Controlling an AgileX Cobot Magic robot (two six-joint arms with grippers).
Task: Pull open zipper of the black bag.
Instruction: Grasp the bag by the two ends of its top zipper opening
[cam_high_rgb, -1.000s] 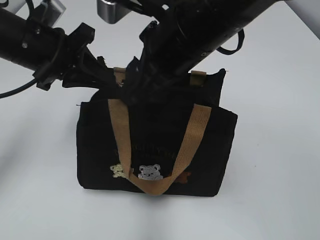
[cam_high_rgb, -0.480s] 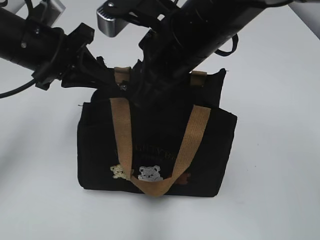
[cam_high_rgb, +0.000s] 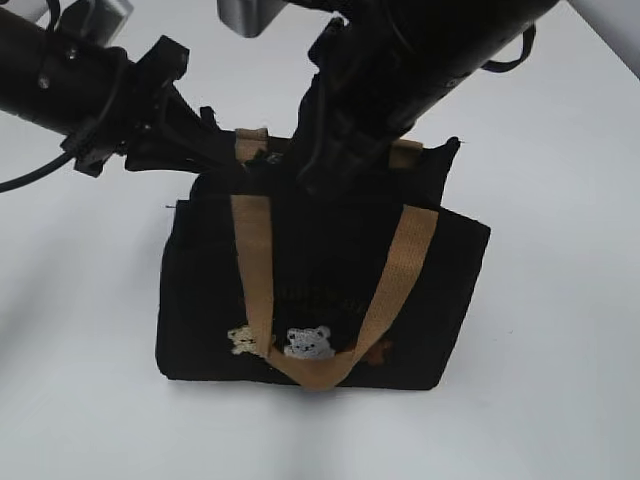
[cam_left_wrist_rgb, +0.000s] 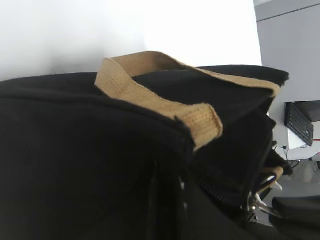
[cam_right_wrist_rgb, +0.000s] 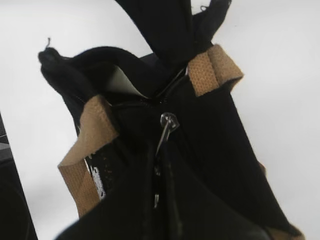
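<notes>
The black bag stands upright on the white table, its tan straps hanging down the front over small embroidered bears. My left gripper comes in from the left and is shut on the fabric at the bag's top left edge; in the left wrist view the gripper is buried in black cloth. My right gripper reaches down onto the middle of the bag's top. Seen from the right wrist, the gripper is shut on the zipper pull, whose silver ring sticks out just beyond the fingertips. The zip track shows beside the left fingers.
Bare white table surrounds the bag on all sides. Both black arms cross above the bag's back edge. A pale label shows inside the bag's mouth. Dark equipment stands beyond the table's far edge.
My right gripper has closed onto the zipper pull and shifted to the right, and the bag's top and right side have moved right with it. The left arm has held still.
</notes>
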